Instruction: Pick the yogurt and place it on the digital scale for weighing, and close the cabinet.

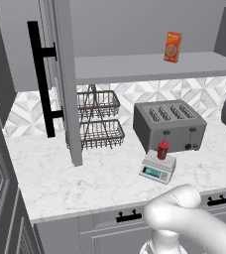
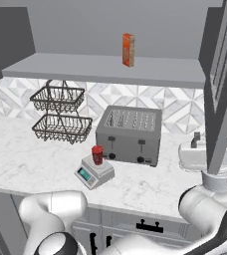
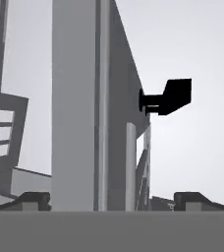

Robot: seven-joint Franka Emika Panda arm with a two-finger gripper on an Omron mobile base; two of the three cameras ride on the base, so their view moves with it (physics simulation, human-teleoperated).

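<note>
While the cabinet (image 1: 65, 79) gapes, toaster (image 1: 169, 124) backs yogurt (image 1: 162, 149).

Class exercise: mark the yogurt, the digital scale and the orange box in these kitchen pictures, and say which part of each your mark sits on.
yogurt (image 1: 162, 149), left base view, on the cup's red side.
digital scale (image 1: 156, 172), left base view, on its sloped display front.
orange box (image 2: 128, 50), right base view, on the middle of its front face.

Dark-grey toaster (image 1: 168, 125) beside wire baskets (image 1: 99, 120); orange box (image 1: 172, 47) on shelf.
</note>
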